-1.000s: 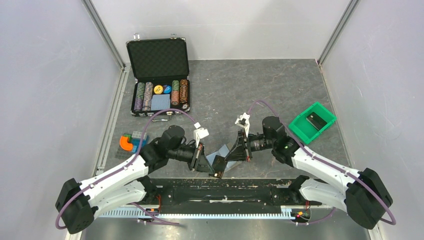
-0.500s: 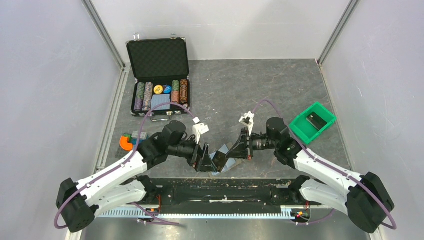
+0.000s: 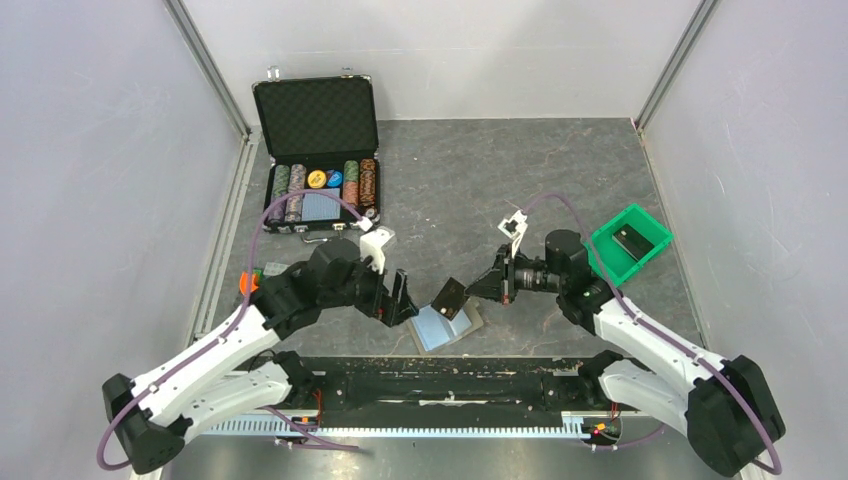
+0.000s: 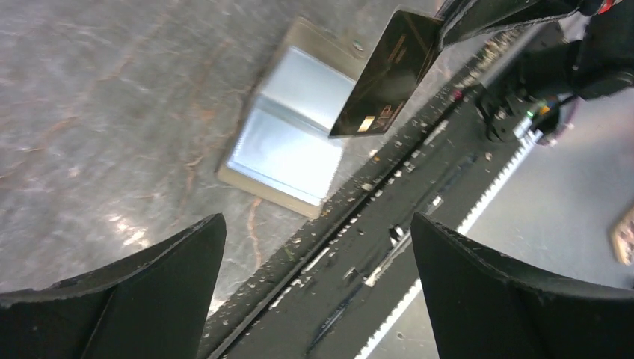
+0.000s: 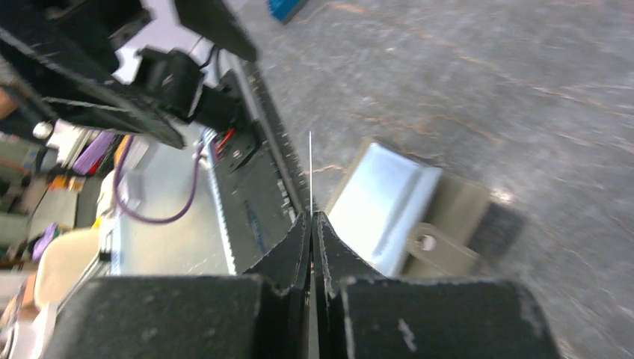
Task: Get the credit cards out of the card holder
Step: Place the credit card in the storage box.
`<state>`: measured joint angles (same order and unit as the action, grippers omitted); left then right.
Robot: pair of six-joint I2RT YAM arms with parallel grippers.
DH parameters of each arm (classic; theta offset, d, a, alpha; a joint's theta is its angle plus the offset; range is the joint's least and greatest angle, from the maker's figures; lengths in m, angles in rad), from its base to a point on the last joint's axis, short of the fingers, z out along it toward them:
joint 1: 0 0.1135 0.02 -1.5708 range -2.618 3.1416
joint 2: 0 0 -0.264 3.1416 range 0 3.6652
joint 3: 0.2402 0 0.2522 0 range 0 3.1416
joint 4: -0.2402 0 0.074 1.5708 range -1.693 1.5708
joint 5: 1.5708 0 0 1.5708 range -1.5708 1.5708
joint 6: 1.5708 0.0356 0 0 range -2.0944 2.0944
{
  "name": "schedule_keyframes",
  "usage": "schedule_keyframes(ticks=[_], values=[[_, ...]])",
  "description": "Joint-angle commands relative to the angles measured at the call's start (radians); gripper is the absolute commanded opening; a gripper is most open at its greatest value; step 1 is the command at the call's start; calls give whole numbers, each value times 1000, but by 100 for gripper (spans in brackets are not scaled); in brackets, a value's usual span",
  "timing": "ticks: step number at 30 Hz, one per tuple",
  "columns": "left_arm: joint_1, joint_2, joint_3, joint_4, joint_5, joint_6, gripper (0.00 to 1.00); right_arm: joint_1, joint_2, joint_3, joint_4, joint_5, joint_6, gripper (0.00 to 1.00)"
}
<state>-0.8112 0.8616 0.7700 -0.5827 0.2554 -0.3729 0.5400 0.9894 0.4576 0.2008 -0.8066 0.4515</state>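
Note:
The card holder [image 3: 433,328] lies open and flat on the table by the near edge, a tan wallet with two pale-blue panels [image 4: 288,142]. Just above its right half hangs a dark credit card [image 3: 451,297] with a gold chip [image 4: 387,75], tilted. My right gripper [image 3: 476,287] is shut on the card's right end. In the right wrist view the card shows edge-on as a thin line [image 5: 310,168] between the closed fingers [image 5: 312,218], with the holder [image 5: 385,202] beyond. My left gripper [image 3: 402,299] stands wide open, left of the holder and apart from it, empty [image 4: 318,250].
An open black chip case [image 3: 318,150] stands at the back left. A green bin [image 3: 626,243] with a black item sits at the right. Coloured blocks [image 3: 255,282] lie at the left wall. The black base rail [image 3: 440,380] runs just in front of the holder.
My left gripper opened, let go of the dark card and drew back left. The holder stayed flat. My right gripper kept hold of the dark card, above the holder.

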Motion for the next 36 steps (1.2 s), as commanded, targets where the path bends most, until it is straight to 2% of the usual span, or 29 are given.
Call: schedule_keyframes(ticks=[1,6,12,22,30,36], values=[[-2,-74,31,-42,-251,56,100,-66,-25,7,-63,171,6,0],[-3,-150,17,-72,-401,53,100,-149,-46,11,-82,376,56,0],[-2,-221,5,-74,-488,46,100,-233,-111,12,-92,639,133,0],[-4,-194,-2,-78,-438,57,100,-461,-289,31,-184,1004,156,0],[-3,-184,2,-89,-427,55,100,-677,-300,69,-264,1148,129,0],[-3,-184,1,-88,-424,54,100,-834,-259,41,-211,1083,165,0]])
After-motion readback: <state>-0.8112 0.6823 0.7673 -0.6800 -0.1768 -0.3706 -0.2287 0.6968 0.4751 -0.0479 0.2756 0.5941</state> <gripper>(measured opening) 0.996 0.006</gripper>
